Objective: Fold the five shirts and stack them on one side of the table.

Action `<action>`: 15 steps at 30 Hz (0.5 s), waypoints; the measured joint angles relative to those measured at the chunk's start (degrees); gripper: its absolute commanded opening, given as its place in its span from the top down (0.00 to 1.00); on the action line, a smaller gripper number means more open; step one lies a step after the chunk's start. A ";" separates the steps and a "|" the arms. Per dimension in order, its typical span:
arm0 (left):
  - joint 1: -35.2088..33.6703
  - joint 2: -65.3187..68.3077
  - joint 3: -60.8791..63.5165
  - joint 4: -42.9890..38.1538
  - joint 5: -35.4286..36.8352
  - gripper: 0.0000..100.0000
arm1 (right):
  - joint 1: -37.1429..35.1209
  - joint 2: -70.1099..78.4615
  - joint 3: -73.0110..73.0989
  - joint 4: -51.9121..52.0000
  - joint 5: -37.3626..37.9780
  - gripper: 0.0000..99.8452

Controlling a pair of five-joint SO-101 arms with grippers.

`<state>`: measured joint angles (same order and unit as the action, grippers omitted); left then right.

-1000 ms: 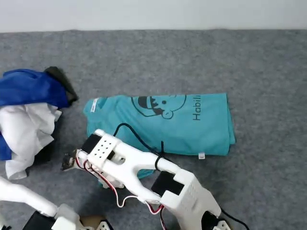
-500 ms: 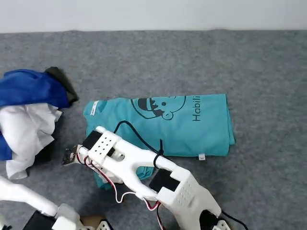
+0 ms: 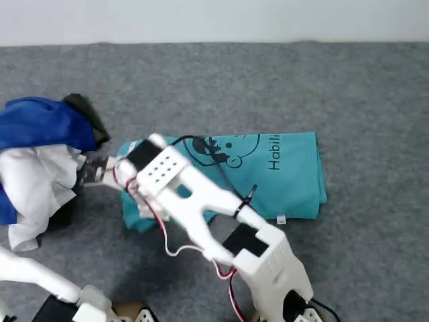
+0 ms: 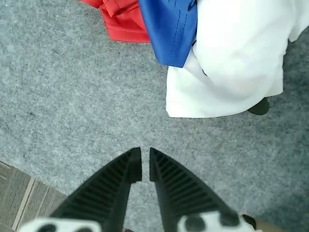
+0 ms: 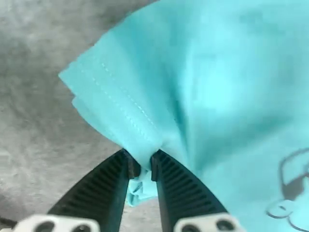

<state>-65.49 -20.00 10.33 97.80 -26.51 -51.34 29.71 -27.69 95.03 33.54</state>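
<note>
A teal shirt [image 3: 268, 174] with a cartoon print lies partly folded in the middle of the grey table. My right gripper [image 5: 141, 166] is shut on a bunched edge of the teal shirt [image 5: 203, 72], at the shirt's left end under the white arm [image 3: 194, 198]. A pile at the left holds a blue shirt [image 3: 40, 124], a white shirt [image 3: 37, 181] and a dark one [image 3: 84, 107]. My left gripper [image 4: 142, 164] hangs shut and empty over bare carpet, near the white shirt [image 4: 236, 53], the blue shirt [image 4: 169, 24] and a red shirt [image 4: 123, 19].
The left arm's white link [image 3: 33, 274] crosses the front left corner. Grey carpet [image 3: 375, 94] covers the table, with free room at the back and right. A strip of wooden floor [image 4: 19, 203] marks the table's edge near the left gripper.
The right arm has swung away from the front edge toward the pile, carrying the teal shirt's front left corner up over its left end. The left arm has not moved.
</note>
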 measured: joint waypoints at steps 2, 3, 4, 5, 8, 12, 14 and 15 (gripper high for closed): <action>0.00 0.00 0.00 0.00 0.00 0.96 | 1.58 1.32 -2.37 0.09 0.62 0.99; 0.00 0.00 0.00 0.00 0.00 0.96 | 2.46 2.37 -3.60 0.09 0.70 0.99; 0.00 0.00 0.00 0.00 0.00 0.96 | 3.43 3.60 -4.84 -0.26 0.70 0.99; 0.00 0.00 0.00 0.00 0.00 0.96 | 4.48 4.92 -5.98 -0.70 0.88 0.99; 0.00 0.00 0.00 0.00 0.00 0.96 | 7.74 9.23 -10.29 -2.20 0.88 0.99; 0.00 0.00 0.00 0.00 0.00 0.96 | 10.73 15.47 -16.97 -2.55 0.88 0.94; 0.00 0.00 0.00 0.00 0.00 0.96 | 11.87 18.46 -20.13 -2.46 0.88 0.87; 0.00 0.00 0.00 0.00 0.00 0.96 | 12.66 19.52 -21.80 -2.37 0.88 0.83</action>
<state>-65.49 -20.00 10.33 97.80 -26.51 -38.68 49.23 -49.49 92.66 34.42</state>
